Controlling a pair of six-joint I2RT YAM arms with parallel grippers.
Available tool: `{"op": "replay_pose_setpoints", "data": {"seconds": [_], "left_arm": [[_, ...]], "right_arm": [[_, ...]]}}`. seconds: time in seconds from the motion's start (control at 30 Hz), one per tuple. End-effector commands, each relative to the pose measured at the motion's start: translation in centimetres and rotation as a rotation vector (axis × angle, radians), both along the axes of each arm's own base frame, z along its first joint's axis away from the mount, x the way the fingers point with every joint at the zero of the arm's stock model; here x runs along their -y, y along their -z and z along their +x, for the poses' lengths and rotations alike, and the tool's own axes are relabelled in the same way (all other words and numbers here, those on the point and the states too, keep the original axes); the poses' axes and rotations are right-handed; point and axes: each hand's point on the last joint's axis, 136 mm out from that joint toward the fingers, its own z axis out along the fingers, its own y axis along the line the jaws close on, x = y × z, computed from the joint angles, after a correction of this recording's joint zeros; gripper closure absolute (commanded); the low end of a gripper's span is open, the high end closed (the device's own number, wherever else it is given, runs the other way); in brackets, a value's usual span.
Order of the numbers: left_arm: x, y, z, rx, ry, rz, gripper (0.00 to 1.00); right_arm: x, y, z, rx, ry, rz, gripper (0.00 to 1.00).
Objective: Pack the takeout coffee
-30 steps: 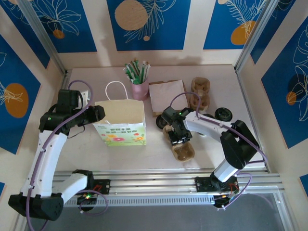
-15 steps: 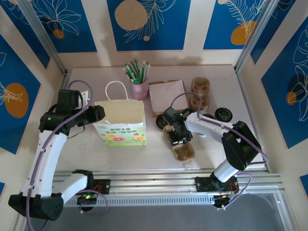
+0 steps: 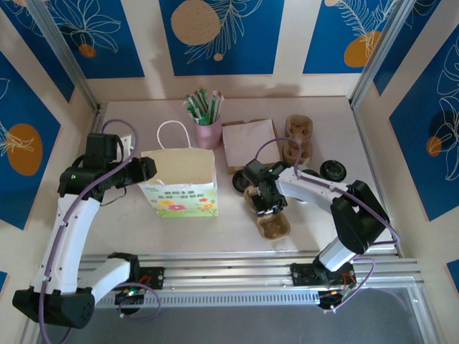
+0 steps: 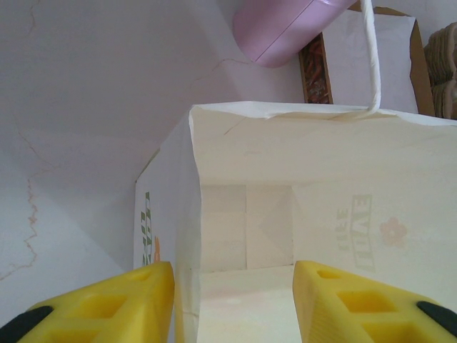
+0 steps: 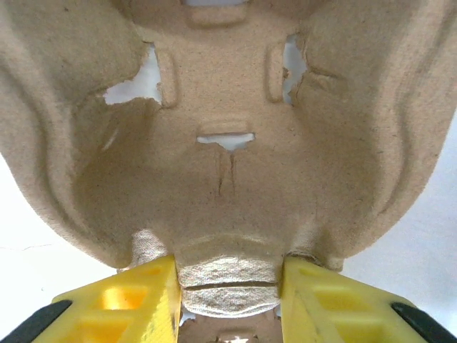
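The paper bag [image 3: 179, 175] stands upright at about 9 o'clock on the bench [image 3: 222, 226], mouth open, with its white loop handle [image 3: 172, 132] falling over the 12 o'clock edge. The left end effector [image 3: 148, 168] sits at the bag's 9 o'clock rim. In the left wrist view this end effector [image 4: 234, 275] has its yellow fingers [image 4: 121, 300] spread wide, with the bag's side wall running down between them, close to one finger and gripped by neither. The same view looks into the bag [image 4: 321, 164], and the pink cup [image 4: 285, 28] lies past its far edge.

From above, the pink cup of sticks [image 3: 209, 129] stands at 12 o'clock, with a flat white packet [image 3: 249, 143] just beside it at its 3 o'clock. A stack of pulp carriers [image 3: 297, 140] lies beyond that.

The right end effector [image 3: 267, 206] is low over a pulp cup carrier [image 3: 273, 226] at about 5 o'clock on the bench. In the right wrist view the end effector [image 5: 228, 268] pinches the raised middle ridge of the carrier [image 5: 228, 143], with a finger [image 5: 128, 300] pressed against each side.

The takeout coffee is hard to place from above. A round black lid [image 3: 333, 170] lies at 3 o'clock on the bench. A second dark round piece [image 3: 239, 182] sits just at 9 o'clock of the right wrist. Either might top the cup, and I cannot tell which. Only the first is well apart from the bag.
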Motion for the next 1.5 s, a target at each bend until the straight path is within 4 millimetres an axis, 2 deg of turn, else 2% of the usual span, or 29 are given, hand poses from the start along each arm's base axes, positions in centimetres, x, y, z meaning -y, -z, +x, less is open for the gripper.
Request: {"op": "replay_pose_setpoints", "data": {"seconds": [0.0,0.33,0.63,0.87,1.03,1.2,1.37,1.47], "left_arm": [[0.4,-1.9,-0.6,0.045,0.027,-0.014,0.53],[0.5,-3.9,-1.1,0.088,0.025,-0.034,0.53],[0.1,-6.6,-1.5,0.154,0.029,-0.017,0.47],[0.1,-8.3,-2.0,0.210,0.029,-0.029,0.43],[-0.1,-9.2,-2.3,0.257,0.026,-0.023,0.42],[-0.1,-9.8,-2.7,0.294,0.026,-0.034,0.41],[-0.2,-11.0,-3.2,0.359,0.023,-0.037,0.40],[-0.4,-11.1,-3.4,0.363,0.022,-0.029,0.40]], "right_arm": [[0.6,-1.8,-0.2,0.025,0.025,0.008,0.63],[0.5,-6.4,-0.2,0.099,0.011,0.061,0.67],[0.6,-14.6,0.7,0.239,-0.033,0.117,0.67],[-0.1,-19.2,0.7,0.310,-0.089,0.155,0.67],[-1.2,-22.7,0.9,0.373,-0.149,0.177,0.67],[-2.5,-25.4,1.2,0.427,-0.204,0.190,0.67],[-4.7,-28.0,1.5,0.486,-0.291,0.217,0.66],[-6.4,-29.4,1.7,0.517,-0.357,0.227,0.66]]}}
